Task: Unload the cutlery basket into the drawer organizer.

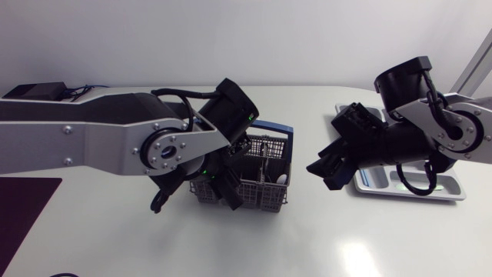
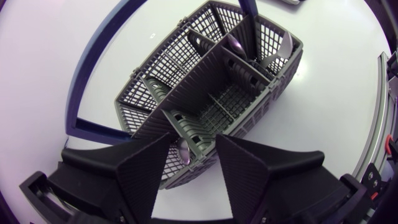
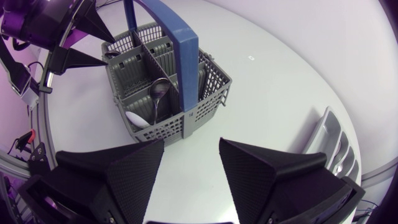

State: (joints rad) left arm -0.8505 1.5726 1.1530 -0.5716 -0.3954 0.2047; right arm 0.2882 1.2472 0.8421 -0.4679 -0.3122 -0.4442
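Basket [image 1: 265,183] is sitting in the middle of the bench [image 1: 346,246], a spoon [image 3: 158,93] standing inside. Left hand [image 2: 193,174] is hanging spread over one end. Right hand [image 3: 189,180], spread too, is hovering between basket and organizer [image 1: 453,188].

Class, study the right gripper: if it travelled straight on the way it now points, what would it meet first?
Probably the near end wall of the cutlery basket. The right gripper, open, faces it across a stretch of table. Depth is uncertain.
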